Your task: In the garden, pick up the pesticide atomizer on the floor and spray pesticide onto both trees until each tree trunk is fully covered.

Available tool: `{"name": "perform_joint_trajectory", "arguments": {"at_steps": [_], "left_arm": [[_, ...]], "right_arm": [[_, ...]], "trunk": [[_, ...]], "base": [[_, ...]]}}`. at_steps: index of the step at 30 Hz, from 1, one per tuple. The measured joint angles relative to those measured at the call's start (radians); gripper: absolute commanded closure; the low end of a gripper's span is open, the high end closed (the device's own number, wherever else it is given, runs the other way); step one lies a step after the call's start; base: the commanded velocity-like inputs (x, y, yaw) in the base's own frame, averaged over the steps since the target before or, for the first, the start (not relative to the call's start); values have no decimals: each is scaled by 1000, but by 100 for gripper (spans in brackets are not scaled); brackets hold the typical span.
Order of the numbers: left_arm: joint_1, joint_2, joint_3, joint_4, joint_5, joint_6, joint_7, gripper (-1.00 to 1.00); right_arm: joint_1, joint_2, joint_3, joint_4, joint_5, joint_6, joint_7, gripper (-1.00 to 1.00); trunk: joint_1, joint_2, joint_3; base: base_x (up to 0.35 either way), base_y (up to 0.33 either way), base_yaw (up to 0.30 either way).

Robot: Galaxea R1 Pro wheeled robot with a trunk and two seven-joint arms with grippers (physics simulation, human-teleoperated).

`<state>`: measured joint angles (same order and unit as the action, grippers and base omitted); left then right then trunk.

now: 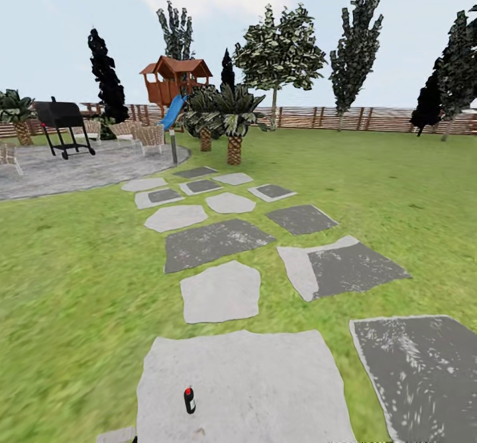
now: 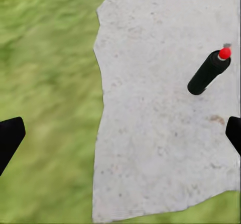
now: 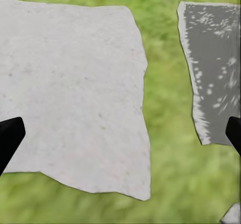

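The pesticide atomizer (image 1: 189, 400), a small black bottle with a red cap, stands upright on a pale grey stone slab (image 1: 265, 390) at the near edge of the head view. In the left wrist view the atomizer (image 2: 208, 72) appears off to one side of the open left gripper (image 2: 120, 133), well below and apart from its black fingertips (image 2: 10, 136). The right gripper (image 3: 120, 133) is open too, hovering over the slab's edge and grass with nothing between its fingers. A leafy tree (image 1: 281, 48) with a pale bare trunk (image 1: 273, 108) stands far off by the fence.
Grey stepping stones (image 1: 218, 241) lead across the lawn toward two short palms (image 1: 234, 121). A paved patio with a black grill (image 1: 61, 121) and chairs lies at the far left. A wooden playhouse (image 1: 175, 81) and a slat fence (image 1: 384, 118) close the back.
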<state>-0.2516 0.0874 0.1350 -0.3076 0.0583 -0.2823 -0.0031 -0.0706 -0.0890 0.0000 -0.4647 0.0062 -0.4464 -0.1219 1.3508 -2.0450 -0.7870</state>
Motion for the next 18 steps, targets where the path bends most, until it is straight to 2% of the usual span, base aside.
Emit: {"name": "perform_joint_trajectory", "arguments": {"at_steps": [8,18], "left_arm": [[0,0,0,0,0,0,0,-100],[0,0,0,0,0,0,0,-100]], "right_arm": [[0,0,0,-1,0,0,0,-100],[0,2,1,-5,0,0,0,-100]], "trunk": [[0,0,0],[0,0,0]], "base": [[89,0,-239],[83,0,-29]]}}
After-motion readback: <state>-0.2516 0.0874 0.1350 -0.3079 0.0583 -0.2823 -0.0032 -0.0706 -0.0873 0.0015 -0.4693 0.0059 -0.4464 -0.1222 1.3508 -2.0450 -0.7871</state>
